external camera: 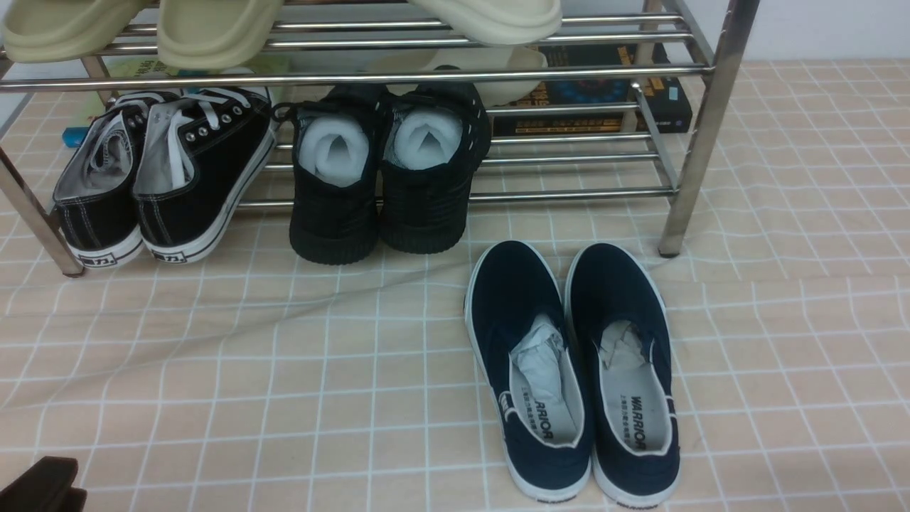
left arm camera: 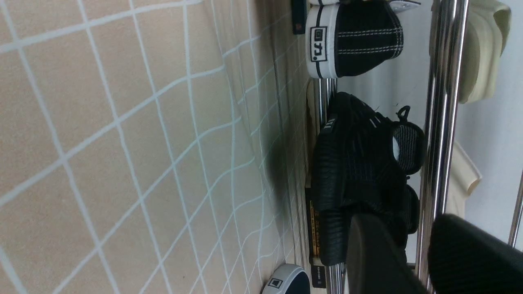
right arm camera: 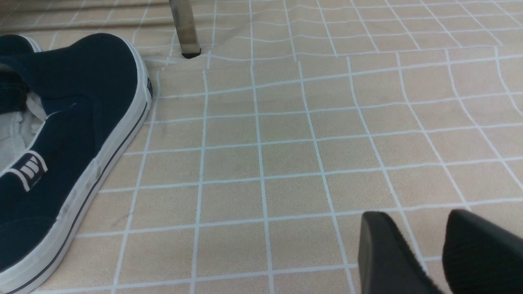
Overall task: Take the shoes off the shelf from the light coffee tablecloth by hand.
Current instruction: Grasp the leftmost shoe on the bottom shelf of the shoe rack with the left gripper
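The shoes (external camera: 163, 178), black canvas sneakers with white laces and soles, stand heels toward me on the lower tier at the left end of the shelf (external camera: 426, 75). One heel shows in the left wrist view (left arm camera: 355, 38). The light coffee tablecloth (external camera: 284, 370) lies under everything. My left gripper (left arm camera: 408, 222) is open and empty, low over the cloth, well short of the shelf; a dark part of it shows at the front view's lower left corner (external camera: 43, 487). My right gripper (right arm camera: 416, 216) is open and empty above bare cloth, and it is outside the front view.
All-black knit shoes (external camera: 387, 171) stuffed with white paper stand next to the sneakers. Navy WARRIOR slip-ons (external camera: 576, 370) lie on the cloth before the shelf's right leg (external camera: 700, 142). Beige slippers (external camera: 213, 28) lie on the upper tier. Books (external camera: 590, 107) lie behind.
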`<state>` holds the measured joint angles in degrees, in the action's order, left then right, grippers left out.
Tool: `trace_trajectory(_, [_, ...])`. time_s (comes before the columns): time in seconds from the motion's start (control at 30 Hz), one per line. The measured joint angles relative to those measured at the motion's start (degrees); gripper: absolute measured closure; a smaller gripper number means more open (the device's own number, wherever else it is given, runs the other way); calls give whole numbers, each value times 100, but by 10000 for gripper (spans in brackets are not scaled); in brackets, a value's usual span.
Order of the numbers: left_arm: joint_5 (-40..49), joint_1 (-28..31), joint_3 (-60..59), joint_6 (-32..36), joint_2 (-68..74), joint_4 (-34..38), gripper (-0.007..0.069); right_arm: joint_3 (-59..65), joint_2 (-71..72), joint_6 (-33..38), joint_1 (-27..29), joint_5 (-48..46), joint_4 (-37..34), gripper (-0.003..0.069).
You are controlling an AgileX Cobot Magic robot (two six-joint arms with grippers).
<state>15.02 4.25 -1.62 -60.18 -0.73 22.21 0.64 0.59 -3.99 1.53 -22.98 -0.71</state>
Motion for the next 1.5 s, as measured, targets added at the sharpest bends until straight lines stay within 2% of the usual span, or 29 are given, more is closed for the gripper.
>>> trace_trajectory(0.2, [-833, 0, 0, 196, 0, -638, 400, 0, 0, 0, 0, 0, 0, 420])
trace_trajectory(0.3, [-1098, 0, 13, 251, 0, -836, 442, 0, 0, 0, 0, 0, 0, 420])
trace_trajectory(0.37, [-925, 0, 277, 465, 0, -1121, 510, 0, 0, 0, 0, 0, 0, 420])
trace_trajectory(0.47, [-531, -5, 936, 812, 16, -1476, 591, 0, 0, 0, 0, 0, 0, 420])
trace_trajectory(0.57, [-127, -5, 1785, 1190, 303, -1700, 621, 0, 0, 0, 0, 0, 0, 420])
trace_trajectory(0.67, [458, -5, 2878, 1856, 924, -2077, 623, 0, 0, 0, 0, 0, 0, 420])
trace_trajectory(0.77, [1585, -5, 4054, 2668, 1963, -2343, 623, 0, 0, 0, 0, 0, 0, 420])
trace_trajectory(0.87, [2274, -5, 4465, 2936, 2588, -2392, 623, 0, 0, 0, 0, 0, 0, 420])
trace_trajectory(0.97, [3468, -5, 4894, 3080, 3727, -2407, 623, 0, 0, 0, 0, 0, 0, 420])
trace_trajectory(1.0, [3571, -5, 4928, 3104, 3839, -2407, 623, 0, 0, 0, 0, 0, 0, 420])
trace_trajectory(1.03, [3887, -5, 5059, 3346, 4275, -2422, 623, 0, 0, 0, 0, 0, 0, 420])
trace_trajectory(1.13, [3967, -5, 5221, 3729, 4812, -2540, 623, 0, 0, 0, 0, 0, 0, 420])
trace_trajectory(1.37, [4026, -5, 5918, 3826, 6286, -3167, 623, 0, 0, 0, 0, 0, 0, 420])
trace_trajectory(1.5, [4376, 204, 6835, 4194, 7412, -2960, 618, 0, 0, 0, 0, 0, 0, 420])
